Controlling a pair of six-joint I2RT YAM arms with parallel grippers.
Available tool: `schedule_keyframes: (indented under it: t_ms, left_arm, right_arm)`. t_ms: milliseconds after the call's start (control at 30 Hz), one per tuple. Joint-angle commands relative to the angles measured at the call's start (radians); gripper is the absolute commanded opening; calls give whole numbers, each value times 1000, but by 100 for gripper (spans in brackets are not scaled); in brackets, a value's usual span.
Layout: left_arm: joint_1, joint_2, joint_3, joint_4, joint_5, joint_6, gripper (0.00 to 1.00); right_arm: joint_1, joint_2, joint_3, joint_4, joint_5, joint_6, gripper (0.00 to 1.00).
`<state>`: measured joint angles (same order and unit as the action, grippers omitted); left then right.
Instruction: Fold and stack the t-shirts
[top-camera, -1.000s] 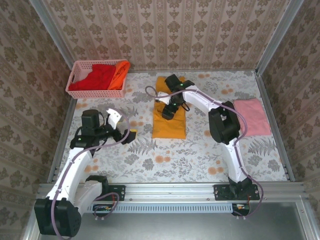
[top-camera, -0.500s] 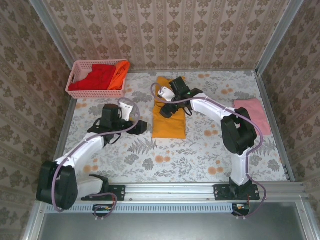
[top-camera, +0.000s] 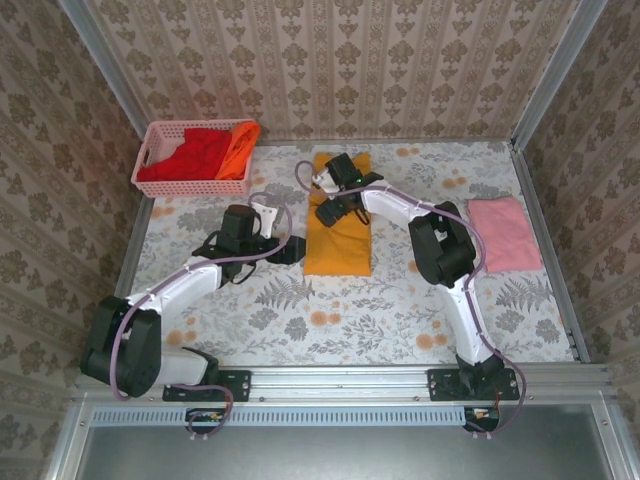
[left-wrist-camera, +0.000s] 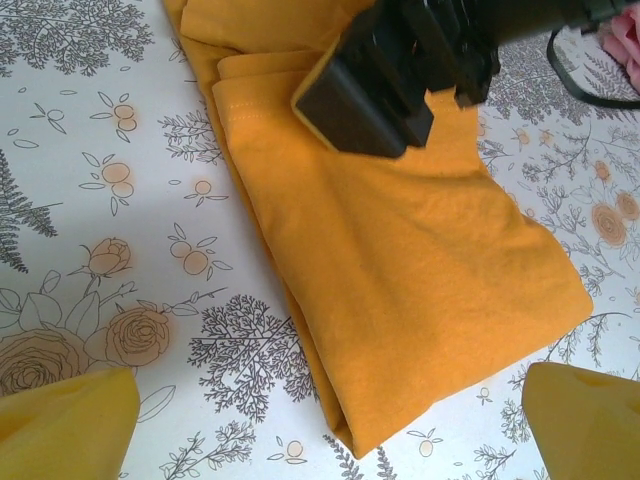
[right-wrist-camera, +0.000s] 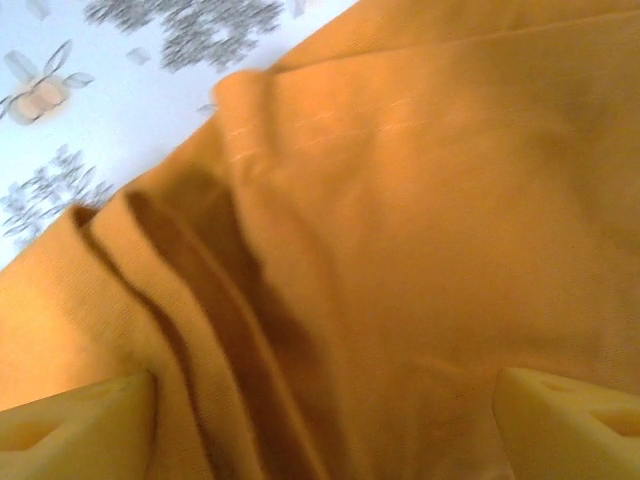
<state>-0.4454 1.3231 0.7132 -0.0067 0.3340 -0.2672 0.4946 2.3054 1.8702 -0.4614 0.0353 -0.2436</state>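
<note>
The left fingers (top-camera: 288, 250) stood spread as wide as they go and gripped nothing. In the left wrist view their yellow fingertips (left-wrist-camera: 65, 425) sat at the two bottom corners over the flowered worktop (left-wrist-camera: 90, 150). Just ahead of them lay the golden-yellow t-shirt (left-wrist-camera: 400, 270), folded into a long strip. Its near corner reached toward the gap between the tips and touched neither. Seen from above, these fingers hovered just beside the strip's left edge, at its near half.

The right fingers (top-camera: 330, 212) pointed down at the far half of the same shirt, also set well apart. In the right wrist view their fingertips (right-wrist-camera: 570, 415) stood at either side, and the cloth spread flat between and beyond them. Stacked fold edges (right-wrist-camera: 200, 300) ran just inside the tip on the left of that view. No cloth was pinched between the tips, and whether they touched the fabric could not be told.

Well off to the right of the right fingers, a pale pink t-shirt (top-camera: 497, 232) lay folded flat on the worktop. Beyond the left fingers and to their left, a pink basket (top-camera: 190, 188) held a red t-shirt (top-camera: 200, 152). An orange t-shirt (top-camera: 240, 148) lay heaped at the basket's right end.
</note>
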Motion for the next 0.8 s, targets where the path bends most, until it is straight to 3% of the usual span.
schedule_keyframes:
  t_ms: [0,267,433,567,700,767]
  left_arm:
    - [-3,2,28,0,-21,-25,100]
    - [-3,97,95,-9,-36,-110,100]
    - [-4,211,183,-29,-36,-176,100]
    - [-3,322,274,-68,-46,-264,88]
    - [-4,438,382,-131,-15,-319,74]
    - [-3,488,430,-176,-6,-343,73]
  right_arm:
    - [-26,14,86,-58,61,41,87]
    - [-58,-117,-33,-23,78,172,87]
    - [-78,-267,-204,-11,75,453,85]
    - [-112,-368,-359,7,5,711,72]
    - [-138,-395,-472,76,-94,830,56]
    - [-143,-384,-484,94,-115,839,51]
